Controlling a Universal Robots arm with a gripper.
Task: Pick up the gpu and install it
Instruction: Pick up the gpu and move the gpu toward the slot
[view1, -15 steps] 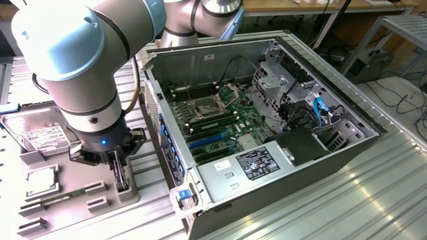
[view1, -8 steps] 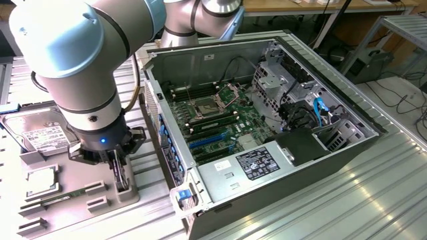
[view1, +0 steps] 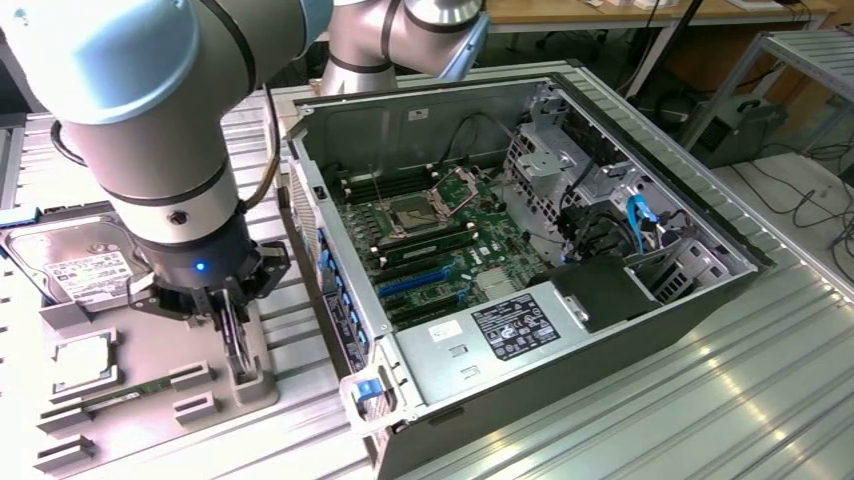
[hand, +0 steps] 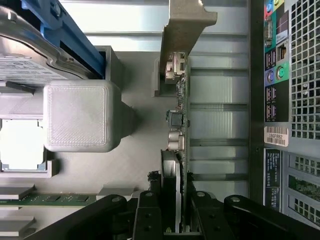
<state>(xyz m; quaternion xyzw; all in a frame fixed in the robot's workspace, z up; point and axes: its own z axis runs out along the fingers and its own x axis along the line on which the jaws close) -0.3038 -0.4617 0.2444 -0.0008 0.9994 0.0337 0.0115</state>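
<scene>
The gpu (hand: 179, 120) stands on its edge in a slot of the grey fixture tray (view1: 200, 400), at the exterior view's left. It is a thin black card with a pale metal bracket (hand: 185, 25) at one end. My gripper (hand: 176, 215) reaches straight down over it, with one black finger on each face of the card, shut on it. From the exterior view the gripper (view1: 230, 320) covers most of the gpu (view1: 242, 352), which still sits in the tray. The open computer case (view1: 694, 300) lies beside the tray, its motherboard (view1: 441, 240) and blue slots (view1: 411, 282) exposed.
A silver hard drive (view1: 80, 265), a processor chip (view1: 83, 352) and a green memory stick (view1: 134, 390) sit in the same tray. A grey printed block (hand: 80, 115) rises close beside the card. The case's rear panel (hand: 290, 100) stands near the tray's edge.
</scene>
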